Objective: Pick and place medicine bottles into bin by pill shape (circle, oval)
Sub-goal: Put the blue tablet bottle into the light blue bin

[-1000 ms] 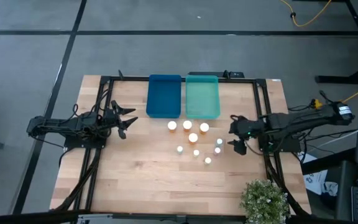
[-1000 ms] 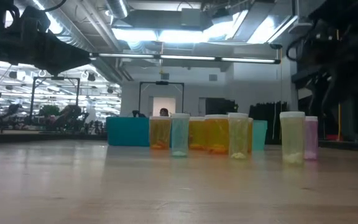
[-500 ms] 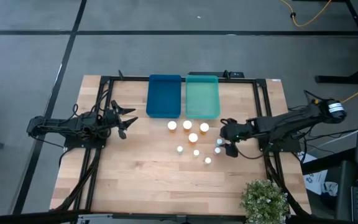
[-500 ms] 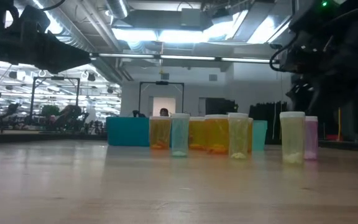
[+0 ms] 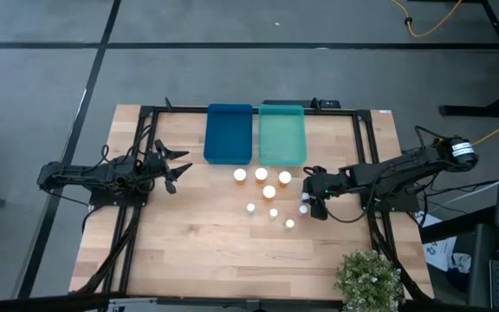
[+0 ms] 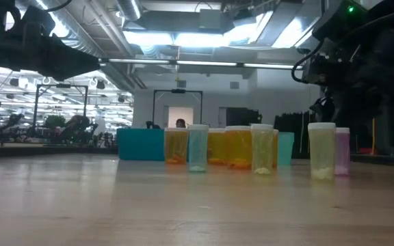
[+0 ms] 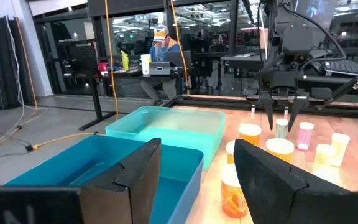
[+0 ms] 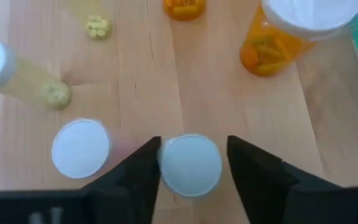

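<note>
**Right pincer straddles a small bottle; left arm waits**

High view: We note the teal bin (image 5: 281, 139) at the table's far edge, with a blue bin (image 5: 229, 134) just left of it. The medicine bottles (image 5: 268, 191) stand clustered just in front of the teal bin. The right gripper (image 5: 310, 204) sits at the cluster's right end, in front of the teal bin's right corner. The left gripper (image 5: 180, 169) rests well left of the teal bin, released and empty.

Low view: The bottles line up before the teal bin (image 6: 287, 147).

Left wrist view: The right gripper (image 7: 281, 115) hangs over a pale bottle (image 7: 281, 128) beyond the teal bin (image 7: 166, 127).

Right wrist view: The jaws are parted, close on either side of a white-capped bottle (image 8: 190, 167), not clamped.
</note>
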Controlling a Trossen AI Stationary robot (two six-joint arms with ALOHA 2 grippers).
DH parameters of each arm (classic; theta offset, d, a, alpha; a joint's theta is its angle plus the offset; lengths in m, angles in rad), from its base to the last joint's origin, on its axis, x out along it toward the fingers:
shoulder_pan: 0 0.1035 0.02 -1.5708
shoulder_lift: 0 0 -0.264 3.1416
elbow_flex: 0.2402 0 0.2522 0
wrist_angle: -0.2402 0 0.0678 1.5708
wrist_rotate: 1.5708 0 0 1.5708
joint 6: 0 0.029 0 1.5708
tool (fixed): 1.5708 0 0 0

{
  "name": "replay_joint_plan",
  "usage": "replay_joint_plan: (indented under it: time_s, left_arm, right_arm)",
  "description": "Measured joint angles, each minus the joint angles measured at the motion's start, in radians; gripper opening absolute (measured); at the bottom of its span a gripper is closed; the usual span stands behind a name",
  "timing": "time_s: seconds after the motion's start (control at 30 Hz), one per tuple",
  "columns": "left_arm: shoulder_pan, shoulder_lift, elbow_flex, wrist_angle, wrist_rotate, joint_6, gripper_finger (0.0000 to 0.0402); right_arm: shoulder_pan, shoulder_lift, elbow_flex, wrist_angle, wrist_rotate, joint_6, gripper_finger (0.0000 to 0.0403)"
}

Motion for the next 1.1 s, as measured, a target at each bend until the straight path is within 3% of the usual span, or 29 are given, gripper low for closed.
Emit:
replay_joint_plan:
  time_s: [0.13,0.27,0.47,0.63,0.7,0.77,0.9,1.0,1.1]
  left_arm:
    - [0.000,0.000,0.000,0.000,0.000,0.000,0.0195]
    - [0.000,0.000,0.000,0.000,0.000,0.000,0.0195]
    - [0.000,0.000,0.000,0.000,0.000,0.000,0.0195]
    - [0.000,0.000,0.000,0.000,0.000,0.000,0.0195]
    - [0.000,0.000,0.000,0.000,0.000,0.000,0.0195]
    - [0.000,0.000,0.000,0.000,0.000,0.000,0.0195]
    - [0.000,0.000,0.000,0.000,0.000,0.000,0.0195]
    - [0.000,0.000,0.000,0.000,0.000,0.000,0.0195]
    - [0.000,0.000,0.000,0.000,0.000,0.001,0.0195]
  right_arm:
    - [0.000,-0.013,0.008,-0.023,0.000,0.003,0.0112]
    - [0.000,-0.039,0.087,-0.131,0.060,-0.031,0.0109]
    - [0.000,-0.050,0.285,-0.273,0.316,-0.171,0.0108]
    - [-0.039,-0.050,0.431,-0.220,0.580,-0.314,0.0108]
    - [-0.081,-0.050,0.465,-0.149,0.635,-0.366,0.0108]
    - [-0.138,-0.050,0.483,-0.078,0.600,-0.422,0.0108]
    - [-0.288,-0.032,0.492,0.059,0.365,-0.442,0.0108]
    - [-0.400,0.013,0.492,0.078,0.214,-0.413,0.0108]
    - [-0.502,0.089,0.492,0.083,0.134,-0.364,0.0108]
